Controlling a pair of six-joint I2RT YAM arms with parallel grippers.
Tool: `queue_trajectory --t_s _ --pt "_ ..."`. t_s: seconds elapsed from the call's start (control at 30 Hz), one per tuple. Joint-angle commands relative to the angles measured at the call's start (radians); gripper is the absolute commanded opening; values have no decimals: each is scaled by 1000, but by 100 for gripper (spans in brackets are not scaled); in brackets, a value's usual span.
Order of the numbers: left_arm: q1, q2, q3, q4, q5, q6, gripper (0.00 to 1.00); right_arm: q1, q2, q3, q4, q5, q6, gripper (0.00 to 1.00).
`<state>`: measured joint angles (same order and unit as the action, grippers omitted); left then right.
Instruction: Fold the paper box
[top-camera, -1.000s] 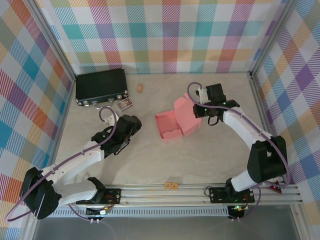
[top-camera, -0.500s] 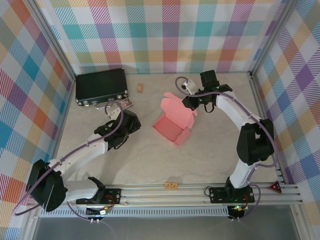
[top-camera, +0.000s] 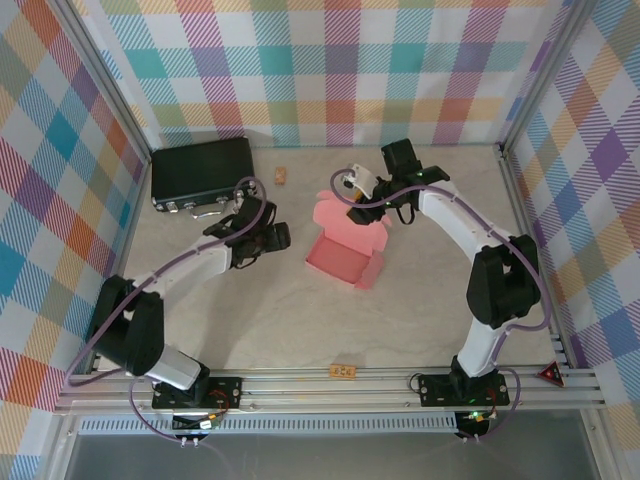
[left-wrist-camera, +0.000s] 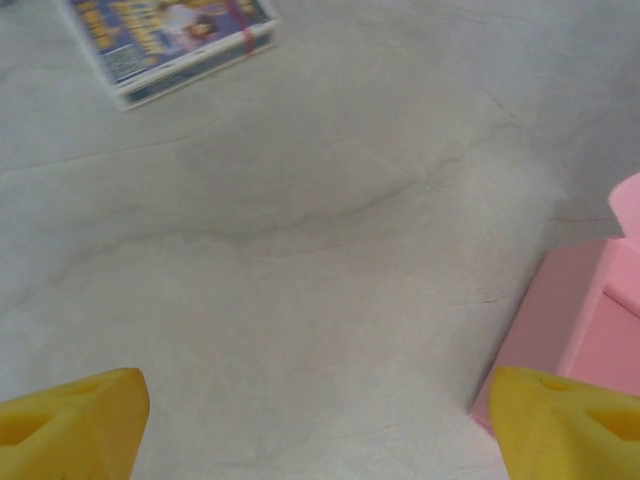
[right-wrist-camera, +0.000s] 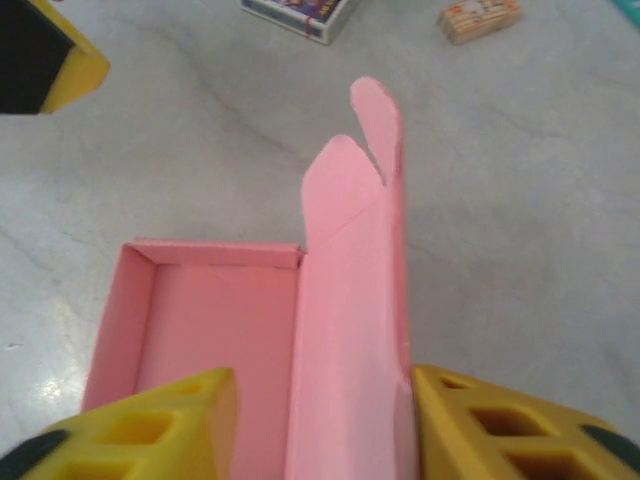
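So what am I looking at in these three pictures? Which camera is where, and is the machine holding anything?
These are two robot arms bolted to the near edge of a table. One picture looks down from above. The other two come from a camera on each wrist, so the yellow tips you see there belong to that arm's own tool. The left tool is open over bare table and holds nothing. The right tool is open, with the upright lid of the pink paper box between its fingers. The box's tray lies open. Also on the table are a black case, a small printed pack and a small wooden block.
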<state>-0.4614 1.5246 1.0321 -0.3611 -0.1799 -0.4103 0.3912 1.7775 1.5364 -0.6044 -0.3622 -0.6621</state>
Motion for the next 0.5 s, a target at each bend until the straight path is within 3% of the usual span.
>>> queue_trajectory --t_s 0.0,0.17,0.33,0.47 --pt "9 75 68 15 85 102 86 -6 -104 -16 89 59 38 57" --pt "9 196 144 -5 103 110 78 -9 -273 -129 202 147 166 66" --pt "9 290 194 -8 139 105 67 -26 -426 -244 174 343 465 70" --pt "9 353 230 -15 175 93 56 -74 -501 -383 96 376 724 69"
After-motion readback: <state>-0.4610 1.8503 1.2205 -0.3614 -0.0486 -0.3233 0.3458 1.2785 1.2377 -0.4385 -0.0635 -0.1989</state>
